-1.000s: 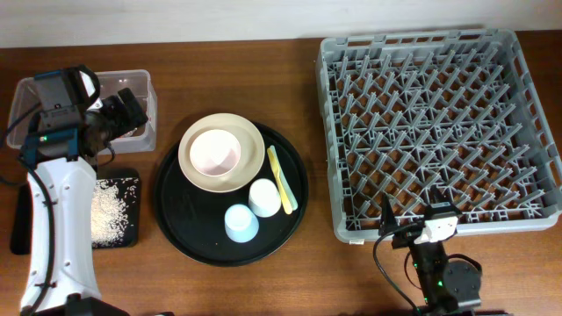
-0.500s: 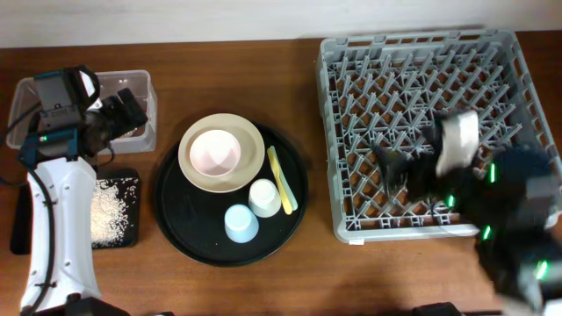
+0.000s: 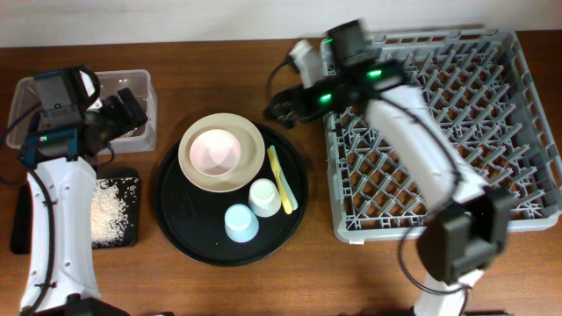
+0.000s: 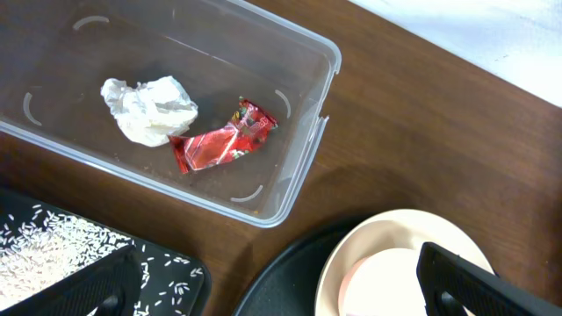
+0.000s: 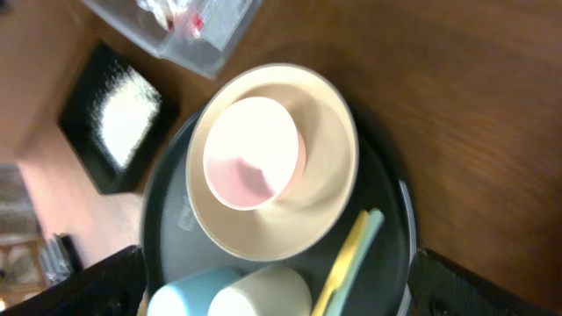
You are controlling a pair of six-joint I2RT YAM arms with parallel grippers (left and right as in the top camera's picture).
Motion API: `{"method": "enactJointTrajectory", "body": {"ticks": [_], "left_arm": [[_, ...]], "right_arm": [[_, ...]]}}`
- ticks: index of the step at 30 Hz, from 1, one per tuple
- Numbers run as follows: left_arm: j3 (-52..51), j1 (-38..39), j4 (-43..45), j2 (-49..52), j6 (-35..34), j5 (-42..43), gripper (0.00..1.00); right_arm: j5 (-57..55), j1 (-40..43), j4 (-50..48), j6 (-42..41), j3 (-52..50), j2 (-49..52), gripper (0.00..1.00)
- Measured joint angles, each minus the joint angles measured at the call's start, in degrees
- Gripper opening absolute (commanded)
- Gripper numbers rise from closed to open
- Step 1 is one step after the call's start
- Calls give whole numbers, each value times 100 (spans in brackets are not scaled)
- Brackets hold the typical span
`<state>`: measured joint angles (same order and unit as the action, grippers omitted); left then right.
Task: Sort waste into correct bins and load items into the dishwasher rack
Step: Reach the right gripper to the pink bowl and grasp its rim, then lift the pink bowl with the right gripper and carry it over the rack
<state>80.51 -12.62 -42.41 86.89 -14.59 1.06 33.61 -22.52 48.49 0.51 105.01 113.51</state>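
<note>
Grey plastic rack [image 3: 518, 114] stands on the right of the table [image 3: 263, 61]. At centre sits a round black tray [image 3: 189, 228]. It carries the cream bowl [image 3: 198, 167] with the pink bowl [image 3: 215, 151] nested inside. The white cup [image 3: 265, 197] and the blue cup [image 3: 241, 223] stand just beside each other at the near side. The yellow utensil [image 3: 279, 180] lies on the tray to the right of the bowls.

At far left, the clear box [image 4: 299, 175] holds the crumpled tissue [image 4: 147, 110] and the red wrapper [image 4: 224, 142], which touch each other. Just nearer than the box, the shallow black tray [image 3: 130, 235] holds the rice [image 3: 110, 211].

The left end effector [image 3: 132, 112] hangs over the right end of the clear box, fingers spread wide with nothing between them. The right end effector [image 3: 279, 107] reaches past the rack's far left corner. It is above bare table just beyond the round tray's far edge, jaws wide, holding nothing.
</note>
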Motion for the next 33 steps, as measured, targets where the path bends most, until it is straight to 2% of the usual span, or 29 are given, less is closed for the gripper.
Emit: {"method": "enactJointTrajectory", "body": {"ticks": [5, 6, 8, 9, 11, 13, 15, 20, 22, 23, 27, 28, 30, 31, 32, 33], "left_arm": [[0, 0, -2, 0, 0, 0, 99], [2, 0, 0, 0, 0, 2, 99], [0, 0, 2, 0, 0, 0, 99], [0, 0, 0, 0, 0, 2, 99], [2, 0, 0, 0, 0, 0, 99], [0, 0, 0, 0, 0, 0, 99], [0, 0, 0, 0, 0, 0, 99], [0, 0, -2, 0, 0, 0, 99], [0, 0, 0, 0, 0, 0, 99], [0, 0, 0, 0, 0, 0, 99], [0, 0, 0, 0, 0, 0, 99], [0, 0, 0, 0, 0, 0, 99], [0, 0, 0, 0, 0, 0, 99], [0, 0, 0, 0, 0, 0, 99], [0, 0, -2, 0, 0, 0, 99], [0, 0, 0, 0, 0, 0, 99]], "right_arm": [[-964, -835, -455, 138, 0, 568, 98], [-1143, -1003, -575, 144, 0, 654, 95], [-1290, -1187, -820, 181, 0, 754, 69], [-1327, -1248, -874, 168, 0, 796, 61], [-1392, -1316, -984, 166, 0, 898, 60], [-1427, -1338, -1054, 166, 0, 1049, 65], [-1440, -1368, -1196, 164, 0, 1266, 66], [-1458, -1502, -1615, -35, 0, 1803, 66], [-1473, -1502, -1690, -74, 0, 1823, 62], [-1499, -1502, -1714, -81, 0, 1823, 55], [-1659, -1502, -1711, -173, 0, 1829, 12], [-1685, -1502, -1714, -166, 0, 1838, 11], [-1729, -1502, -1714, -179, 0, 1856, 28], [-1733, -1502, -1709, -155, 0, 1856, 31], [-1735, -1502, -1694, -166, 0, 1856, 38], [-1738, -1502, -1672, -179, 0, 1856, 38]]}}
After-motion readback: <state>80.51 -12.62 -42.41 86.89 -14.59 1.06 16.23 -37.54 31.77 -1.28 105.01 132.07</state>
